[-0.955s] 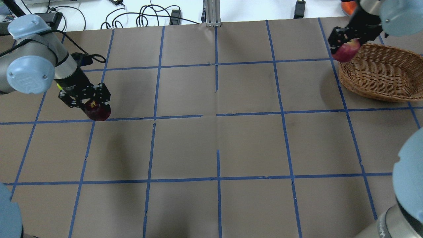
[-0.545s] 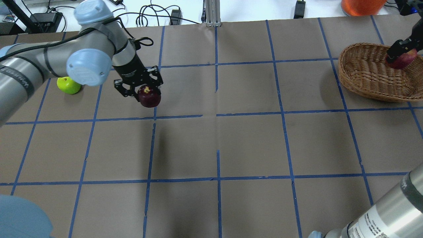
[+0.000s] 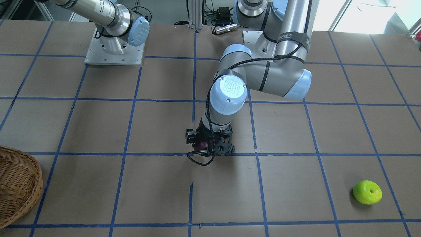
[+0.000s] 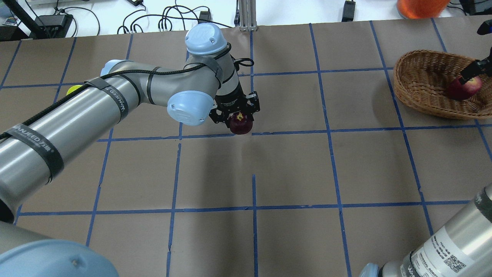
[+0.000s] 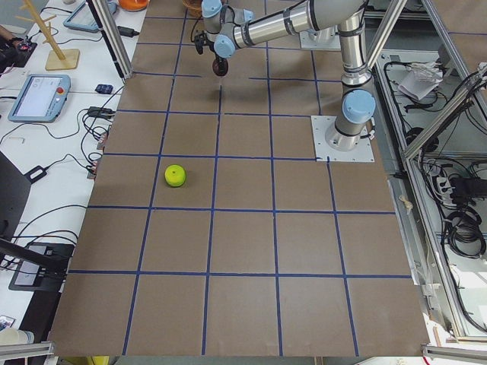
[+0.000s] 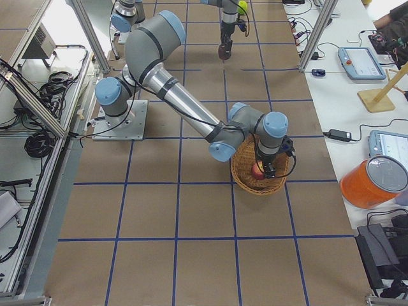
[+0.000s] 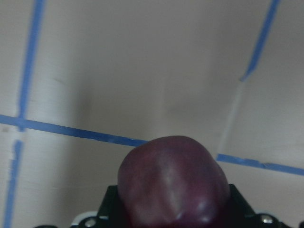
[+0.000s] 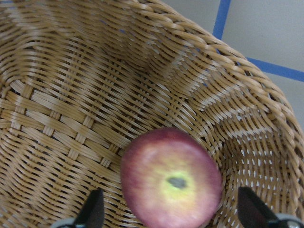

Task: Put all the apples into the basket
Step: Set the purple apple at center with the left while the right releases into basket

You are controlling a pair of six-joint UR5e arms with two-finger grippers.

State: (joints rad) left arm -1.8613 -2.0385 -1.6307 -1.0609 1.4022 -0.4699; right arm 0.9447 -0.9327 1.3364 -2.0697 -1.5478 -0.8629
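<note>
Counting three apples, one basket [image 4: 423, 90] | red apple [image 8: 171, 178] inside, dimple up (no long axis) | we see left gripper [image 4: 236, 116] pinching maroon apple [image 4: 241, 124], right gripper [image 8: 173, 210] spread | green apple [image 3: 367, 192] loose

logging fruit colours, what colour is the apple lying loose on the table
That apple is bright lime green, shown best in the front-facing view.

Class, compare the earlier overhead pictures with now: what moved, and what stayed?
The left claw carried the maroon apple rightward to the middle of the table, gripping it throughout. The right claw took the red apple down into the basket; its fingers now stand clear of it. Green apple and basket stayed put.
</note>
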